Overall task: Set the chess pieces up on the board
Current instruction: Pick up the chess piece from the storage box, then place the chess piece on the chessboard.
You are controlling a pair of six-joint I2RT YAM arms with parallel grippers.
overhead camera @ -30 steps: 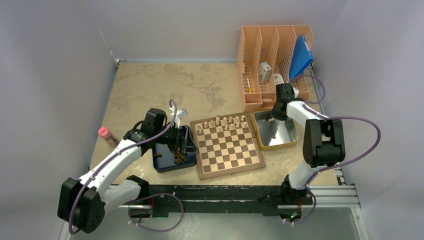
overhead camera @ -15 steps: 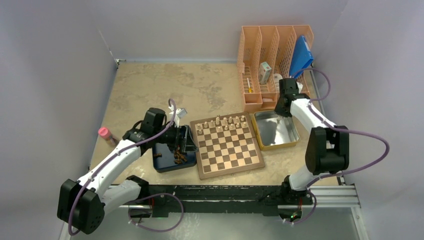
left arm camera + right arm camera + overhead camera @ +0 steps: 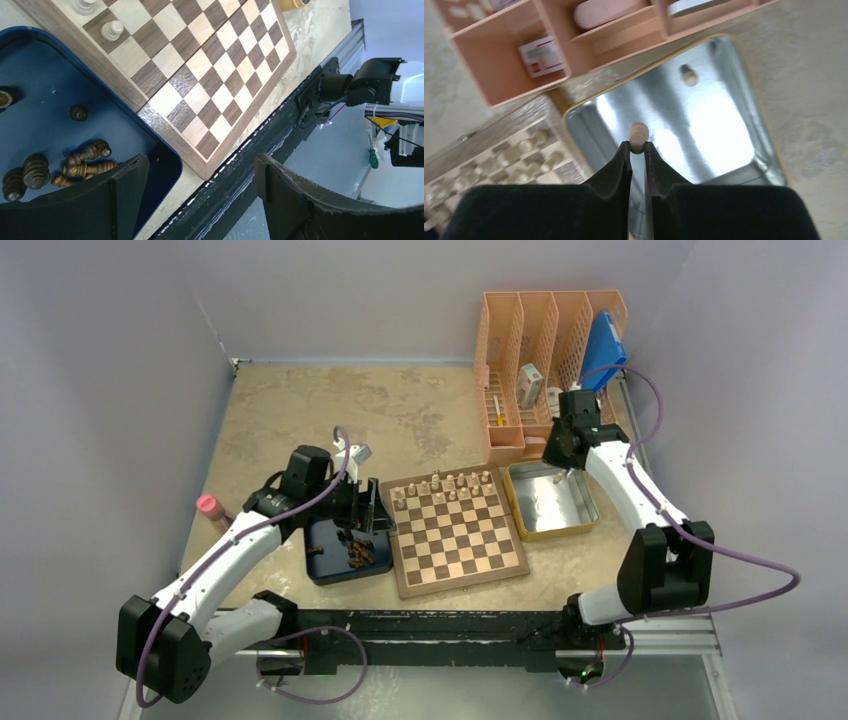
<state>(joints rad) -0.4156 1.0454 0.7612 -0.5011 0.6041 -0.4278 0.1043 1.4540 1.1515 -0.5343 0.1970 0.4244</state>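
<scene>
Trouble, as we judge it, lies mostly in the hold of the right gripper [image 3: 637, 146]; its jaws are pressed onto a pale beige turned wooden pawn [image 3: 639, 132], pinching it at the very fingertips, with the round head standing proud of them; so slim a grip could let the pawn pivot or slip out on the way across. It hangs over the shiny metal tray with a yellow rim [image 3: 724, 125], where a second pale piece [image 3: 689, 75] lies near the far wall; the flat wooden chessboard with dark brown and cream squares [image 3: 458, 535] sits just beside that tray, between it and the dark blue tray [image 3: 40, 110]. Pale chessmen [image 3: 437, 484] crowd the board's two far rows, so we expect a tilted descent to topple neighbours; a release from too high could make the pawn roll. The left gripper [image 3: 197, 167] hovers with jaws spread wide, holding nothing, above a corner of the blue tray, where dark brown wooden chessmen [image 3: 82, 162] lie in a heap; should both arms reach for the board together, they might clash.
</scene>
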